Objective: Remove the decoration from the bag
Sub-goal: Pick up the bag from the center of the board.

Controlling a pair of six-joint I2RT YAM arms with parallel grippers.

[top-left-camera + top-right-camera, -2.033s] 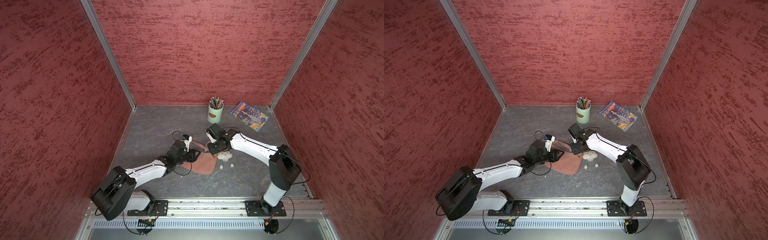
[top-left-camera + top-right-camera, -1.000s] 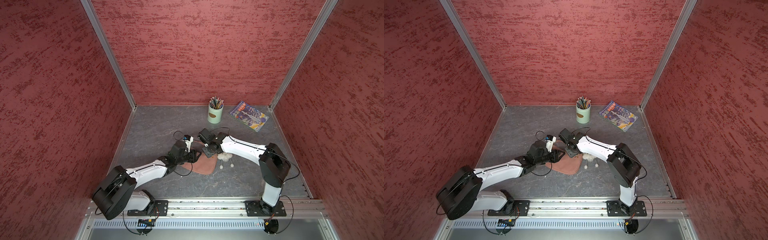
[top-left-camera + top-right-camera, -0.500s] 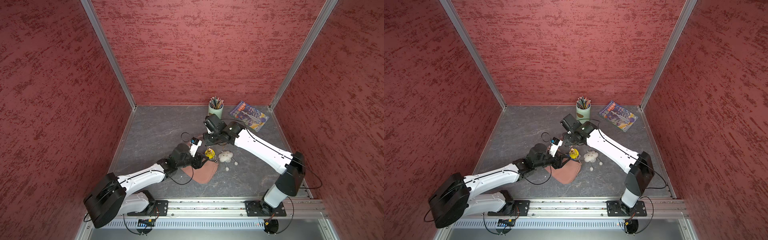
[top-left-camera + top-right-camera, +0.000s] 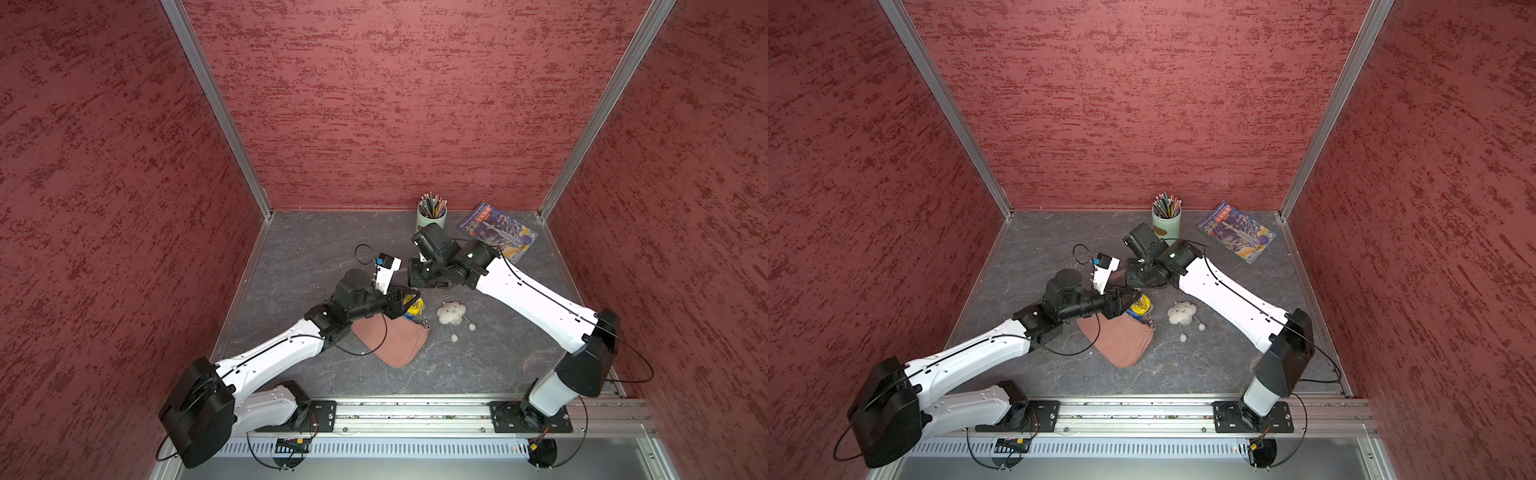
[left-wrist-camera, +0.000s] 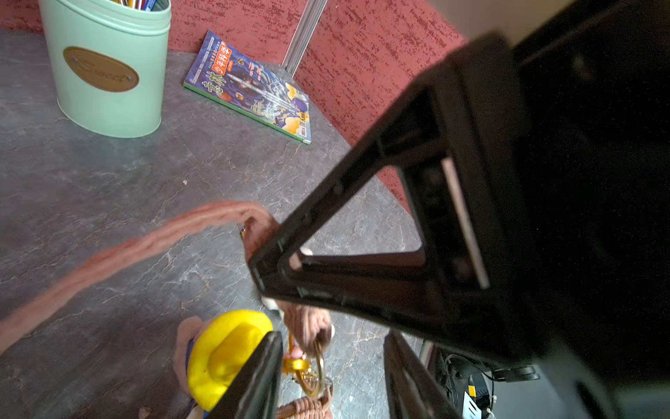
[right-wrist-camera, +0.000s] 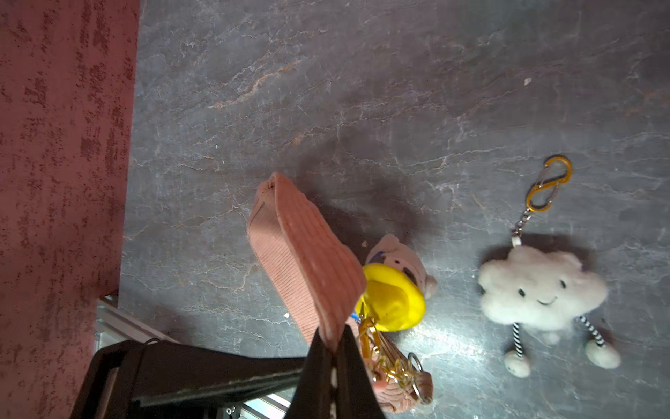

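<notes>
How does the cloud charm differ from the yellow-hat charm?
The cloud charm is white with striped legs; the yellow-hat charm is pale plush with a yellow hat. The cloud charm lies apart from the bag, clip free; the yellow-hat charm lies against the bag's ring end. Both are plush.

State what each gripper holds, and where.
The right gripper pinches the pink bag's strap; left gripper holds nothing, jaws apart by the yellow-hatted charm.

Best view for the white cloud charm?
Right wrist: the white cloud charm is whole and close, with face, legs and clip clear. In both top views it is small; the left wrist view misses it.
</notes>
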